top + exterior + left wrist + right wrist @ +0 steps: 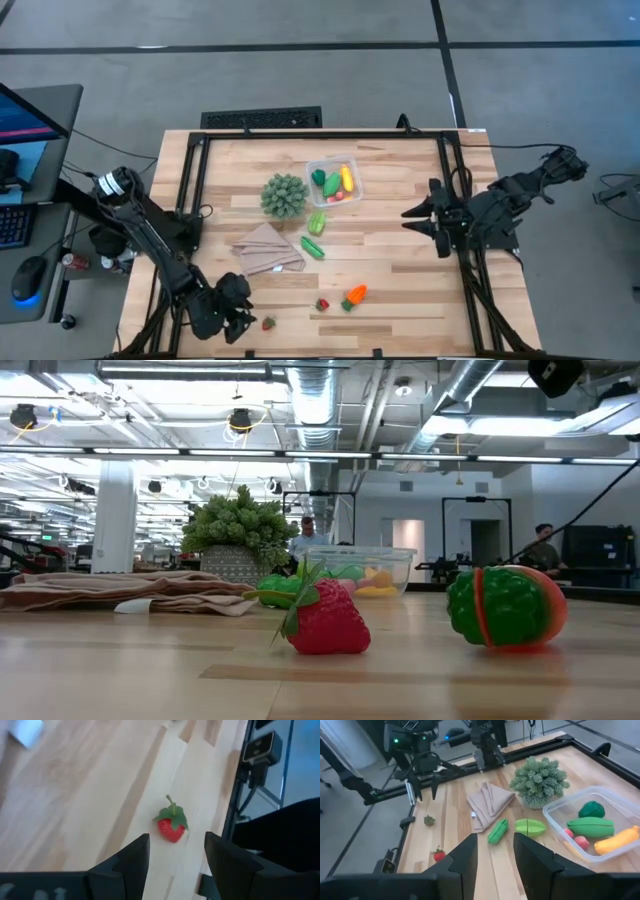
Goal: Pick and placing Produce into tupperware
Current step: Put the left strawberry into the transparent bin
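Observation:
The clear tupperware point(333, 182) stands far of the table's centre and holds a green pepper, a green pod, a yellow banana point(616, 841) and small red pieces. On the wood lie two green pods point(317, 222) point(312, 247), an orange carrot point(354, 296) and two strawberries point(322, 304) point(268, 323). My left gripper point(237, 320) hovers open at the near left. One strawberry point(171, 826) lies just ahead of its fingers, untouched. My right gripper point(418, 220) hangs open above the table's right part, with nothing between its fingers point(495, 855).
A green plant in a grey pot sits left of the tupperware, and a tan folded cloth point(268, 250) lies nearer, beside the pods. A black frame point(195, 170) runs along the table's edges. In the low view people show in the room far behind.

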You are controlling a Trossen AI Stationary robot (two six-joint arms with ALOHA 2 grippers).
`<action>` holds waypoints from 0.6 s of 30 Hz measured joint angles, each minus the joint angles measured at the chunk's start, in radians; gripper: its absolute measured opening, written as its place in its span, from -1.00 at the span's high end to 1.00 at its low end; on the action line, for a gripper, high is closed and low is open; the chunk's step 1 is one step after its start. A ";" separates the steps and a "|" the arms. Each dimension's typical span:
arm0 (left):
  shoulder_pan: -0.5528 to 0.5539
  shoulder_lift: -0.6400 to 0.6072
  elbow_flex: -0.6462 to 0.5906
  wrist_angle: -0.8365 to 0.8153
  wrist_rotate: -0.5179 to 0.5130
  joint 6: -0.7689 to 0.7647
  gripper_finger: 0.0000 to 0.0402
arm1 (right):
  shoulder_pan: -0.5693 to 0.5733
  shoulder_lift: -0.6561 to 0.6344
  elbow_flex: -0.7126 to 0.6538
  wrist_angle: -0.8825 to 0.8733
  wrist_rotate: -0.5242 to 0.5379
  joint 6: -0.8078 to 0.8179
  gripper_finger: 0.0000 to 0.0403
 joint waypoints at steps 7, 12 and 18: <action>-0.005 0.133 0.000 0.156 0.037 -0.001 0.10 | 0.000 0.005 0.000 0.000 0.000 0.007 0.41; -0.013 0.169 0.000 0.179 0.031 -0.030 0.10 | -0.013 0.004 0.000 0.000 0.001 0.007 0.41; -0.017 0.217 0.000 0.221 0.044 -0.039 0.10 | -0.045 0.004 0.000 0.001 0.002 0.002 0.41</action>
